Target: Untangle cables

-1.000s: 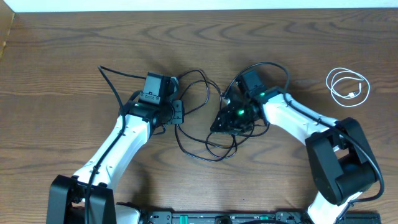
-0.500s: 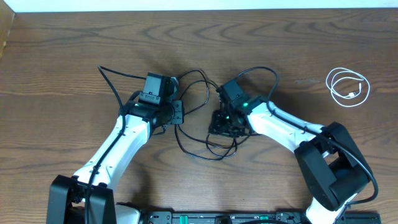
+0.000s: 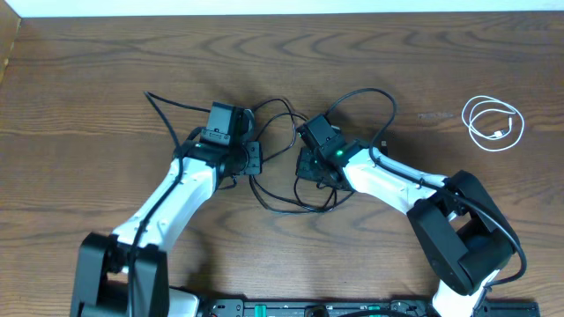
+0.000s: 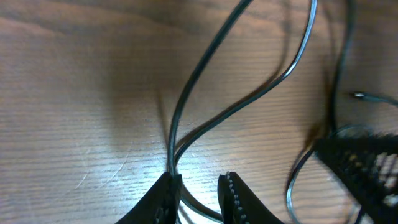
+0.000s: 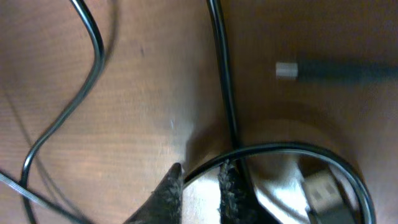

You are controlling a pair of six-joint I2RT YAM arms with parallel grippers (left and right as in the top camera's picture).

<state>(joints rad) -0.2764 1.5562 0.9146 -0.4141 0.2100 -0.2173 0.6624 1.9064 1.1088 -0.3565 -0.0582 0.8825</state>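
Tangle of black cable (image 5: 221, 62) lies well apart from the white cable (image 3: 499, 134); it seems light and limp, best pinched on one strand. Left hand (image 4: 198, 186) stands slightly apart; right hand (image 5: 200, 180) is nearly closed.

**Legible text, brands, numbers, signs:** none in any view.

**Overhead view, centre left of the frame:** a small pale label (image 3: 212, 135) sits on the black camera block (image 3: 220, 119) at the wrist of the left arm (image 3: 176, 189). Its print is too small to read.

**Overhead view, centre of the frame:** a green indicator light (image 3: 337, 153) shows on the right arm (image 3: 379, 176). It is a plain dot and forms no character.

**Left and right wrist views:** nothing legible.
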